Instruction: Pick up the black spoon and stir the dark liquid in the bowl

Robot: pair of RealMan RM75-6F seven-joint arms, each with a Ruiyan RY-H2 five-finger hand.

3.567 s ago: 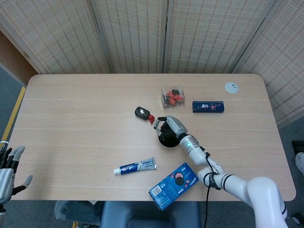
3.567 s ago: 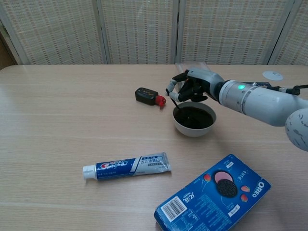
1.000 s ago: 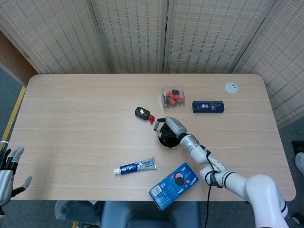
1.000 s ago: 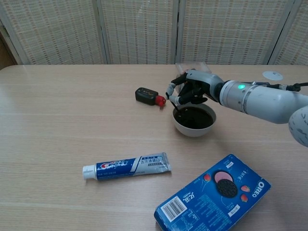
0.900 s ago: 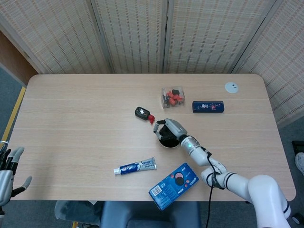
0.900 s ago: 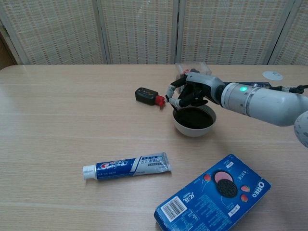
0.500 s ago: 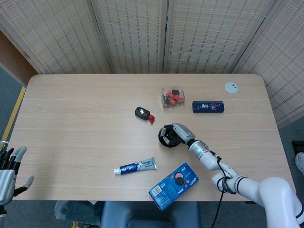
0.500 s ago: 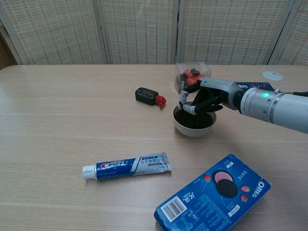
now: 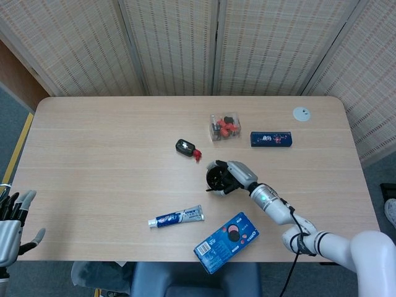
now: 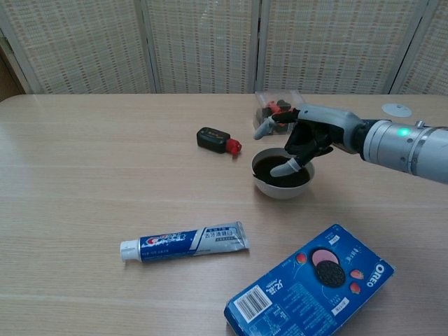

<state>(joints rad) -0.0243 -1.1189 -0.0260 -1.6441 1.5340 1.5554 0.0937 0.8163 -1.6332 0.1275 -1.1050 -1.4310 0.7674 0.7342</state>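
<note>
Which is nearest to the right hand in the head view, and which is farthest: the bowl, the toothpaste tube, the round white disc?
Measured from the right hand:
1. Bowl, directly under the hand.
2. Toothpaste tube, lower left of the hand, toward the table's near edge.
3. Round white disc, upper right, near the table's far corner.

1. Under your right hand (image 10: 308, 140) the black spoon cannot be made out in either view, so whether the fingers hold it cannot be told.
2. That hand covers the far rim of the bowl (image 10: 280, 187).
3. Your left hand (image 9: 11, 223), far off to the left, is cut by the head view's edge.
4. Behind the right hand, the clear box (image 10: 274, 102) is partly hidden; its contents are too small to tell.
</note>
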